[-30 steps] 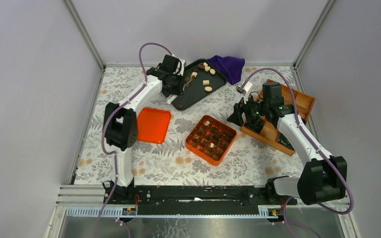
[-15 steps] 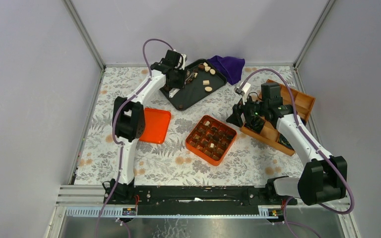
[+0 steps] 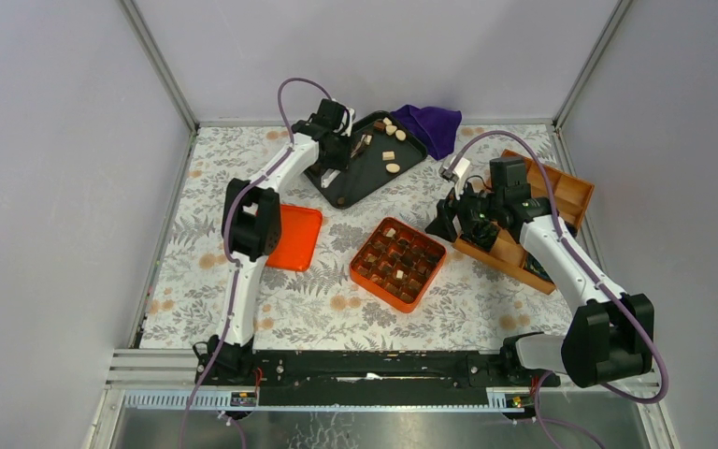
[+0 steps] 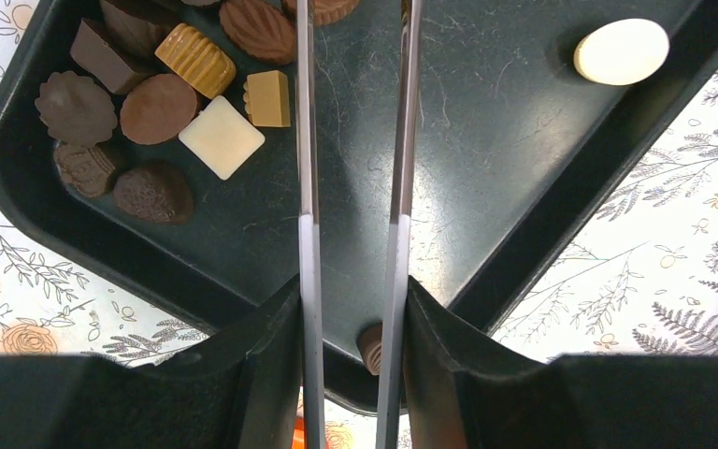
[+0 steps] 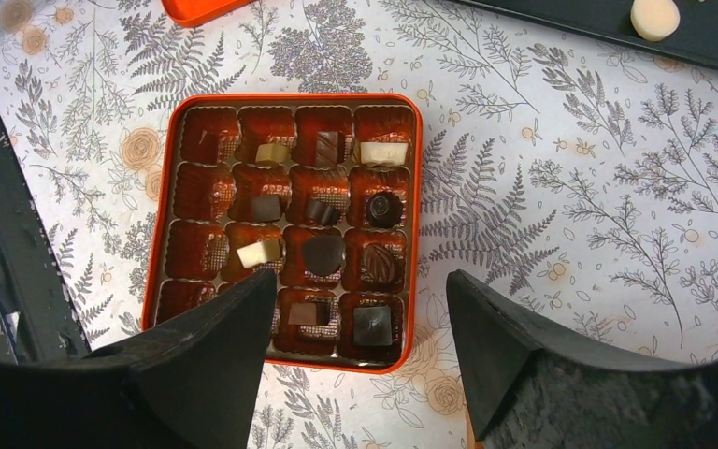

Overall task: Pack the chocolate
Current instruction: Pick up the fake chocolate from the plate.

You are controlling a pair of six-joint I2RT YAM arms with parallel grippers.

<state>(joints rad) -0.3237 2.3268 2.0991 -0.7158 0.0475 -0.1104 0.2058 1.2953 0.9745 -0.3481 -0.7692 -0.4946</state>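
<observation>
- While our left fingers [image 4: 306, 140] hover slightly parted around a pair of tongs over the black tray [image 4: 486, 150], chocolate [image 4: 157, 108] clusters in its corner.
- Our right fingers [image 5: 220, 346] spread wide above the part-filled orange box [image 5: 415, 224], central on the counter [image 5: 561, 187].

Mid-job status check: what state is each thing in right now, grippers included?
Orange square box: lid off, partly filled, several cells empty.
Orange lid: lying flat on the table, apart from the box.
Black rectangular tray: holding loose chocolate pieces.
Left gripper: jaws apart above the tray.
Right gripper: open wide, empty, above the box.
Purple cloth: crumpled.
</observation>
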